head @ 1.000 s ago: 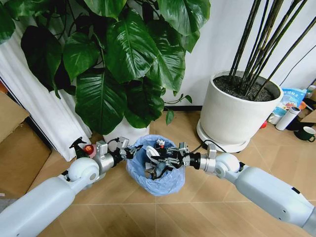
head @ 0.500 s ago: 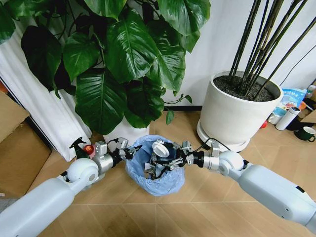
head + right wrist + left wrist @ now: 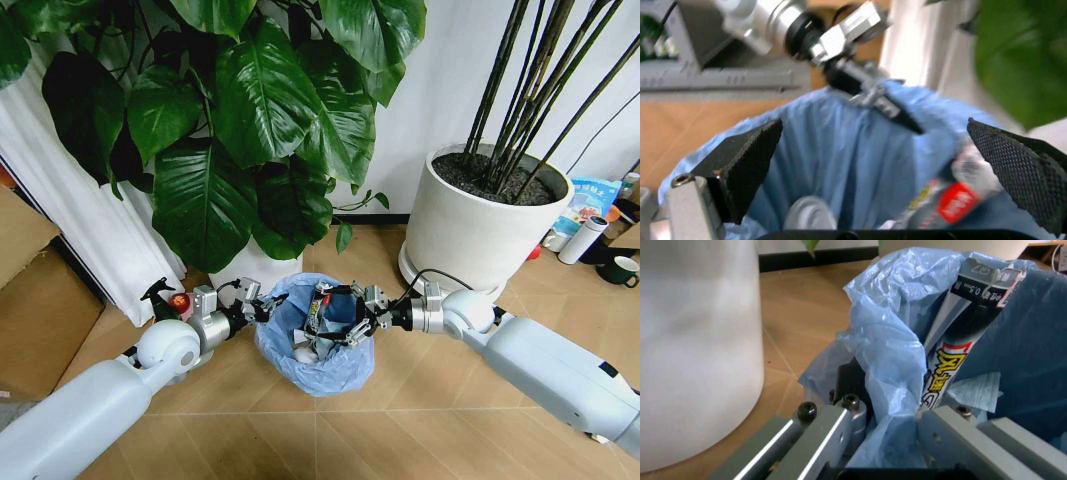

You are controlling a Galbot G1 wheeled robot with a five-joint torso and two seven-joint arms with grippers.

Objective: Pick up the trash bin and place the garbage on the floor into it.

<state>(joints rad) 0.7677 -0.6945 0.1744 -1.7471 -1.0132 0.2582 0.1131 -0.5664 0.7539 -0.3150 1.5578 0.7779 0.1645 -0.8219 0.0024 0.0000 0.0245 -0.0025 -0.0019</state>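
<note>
Beside the big white plant pot, the trash bin stands on the floor, the left gripper clamped on its blue-bag rim. Over the bin's mouth, the right gripper hangs with fingers apart; a printed wrapper and white lid lie inside. Likely risk: a pull on the thin bag tips the bin. Leaves crowd above the bin; open planks lie on the robot's side.
</note>
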